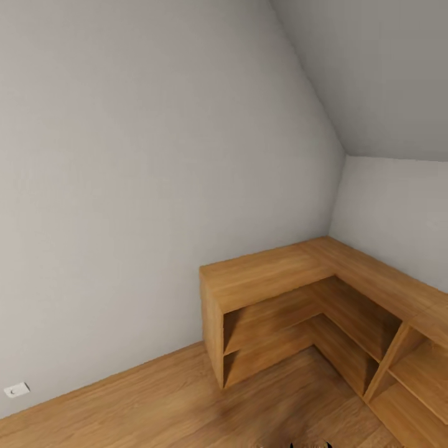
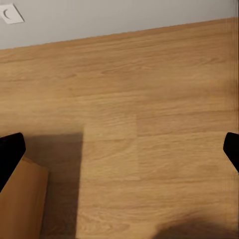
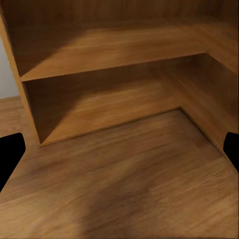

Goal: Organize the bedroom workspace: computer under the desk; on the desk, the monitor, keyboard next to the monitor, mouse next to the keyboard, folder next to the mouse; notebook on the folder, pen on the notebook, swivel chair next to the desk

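Note:
I face a corner of the bedroom with pale grey sloped walls (image 1: 124, 155) and a light wood plank floor (image 1: 155, 404). None of the desk things are in sight. My left gripper (image 2: 119, 154) is open over bare floor, its black fingertips (image 2: 10, 154) at the picture's two edges. My right gripper (image 3: 119, 154) is open too, its fingertips (image 3: 10, 154) wide apart, pointing at the low oak shelving with nothing between them.
A low L-shaped oak shelf unit (image 1: 267, 274) fills the room corner at the right, its open shelves (image 3: 109, 50) bare. A white wall socket (image 1: 17, 390) sits low on the left wall, also seen as the socket (image 2: 11, 14). An oak edge (image 2: 22, 199) is beside the left gripper.

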Robot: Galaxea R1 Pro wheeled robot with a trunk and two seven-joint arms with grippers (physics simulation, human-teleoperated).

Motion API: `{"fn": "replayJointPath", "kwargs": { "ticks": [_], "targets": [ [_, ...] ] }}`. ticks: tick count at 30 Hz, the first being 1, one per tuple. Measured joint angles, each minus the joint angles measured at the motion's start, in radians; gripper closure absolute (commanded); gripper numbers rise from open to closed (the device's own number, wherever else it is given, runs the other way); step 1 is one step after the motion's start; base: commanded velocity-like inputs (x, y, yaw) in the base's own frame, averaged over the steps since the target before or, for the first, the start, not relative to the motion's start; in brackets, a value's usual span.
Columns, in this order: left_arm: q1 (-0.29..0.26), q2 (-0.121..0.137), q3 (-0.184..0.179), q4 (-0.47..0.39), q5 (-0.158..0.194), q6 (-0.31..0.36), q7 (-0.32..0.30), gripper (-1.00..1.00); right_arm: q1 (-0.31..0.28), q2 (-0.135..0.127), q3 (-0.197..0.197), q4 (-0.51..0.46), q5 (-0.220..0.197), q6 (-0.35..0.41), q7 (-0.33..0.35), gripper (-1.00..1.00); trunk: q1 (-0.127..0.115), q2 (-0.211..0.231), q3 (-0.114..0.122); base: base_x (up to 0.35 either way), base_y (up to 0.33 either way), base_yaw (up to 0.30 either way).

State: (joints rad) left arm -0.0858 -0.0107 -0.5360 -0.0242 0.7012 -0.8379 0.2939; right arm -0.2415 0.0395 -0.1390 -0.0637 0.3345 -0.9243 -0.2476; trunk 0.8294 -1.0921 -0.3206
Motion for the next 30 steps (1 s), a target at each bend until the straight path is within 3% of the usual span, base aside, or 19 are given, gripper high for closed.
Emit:
{"fn": "replayJointPath", "kwargs": {
  "ticks": [9,19,30],
  "targets": [
    [0.0,0.0,-0.002,0.0,-0.001,-0.001,-0.001,-1.0,0.0,-0.001,0.001,0.001,0.001,0.0,0.004,-1.0,0.0,0.0,0.0,0.034,0.0,-0.269],
    [0.0,0.0,-0.003,0.0,-0.002,-0.001,-0.002,-1.0,0.0,-0.001,0.003,0.003,0.003,0.001,0.006,-1.0,-0.001,0.0,-0.002,0.281,0.0,-0.272],
    [0.0,0.0,-0.002,0.0,-0.001,0.0,-0.001,-1.0,0.0,-0.002,0.004,0.002,0.004,0.081,0.008,-1.0,0.0,0.0,-0.009,0.078,0.0,-0.273]
  ]
}}
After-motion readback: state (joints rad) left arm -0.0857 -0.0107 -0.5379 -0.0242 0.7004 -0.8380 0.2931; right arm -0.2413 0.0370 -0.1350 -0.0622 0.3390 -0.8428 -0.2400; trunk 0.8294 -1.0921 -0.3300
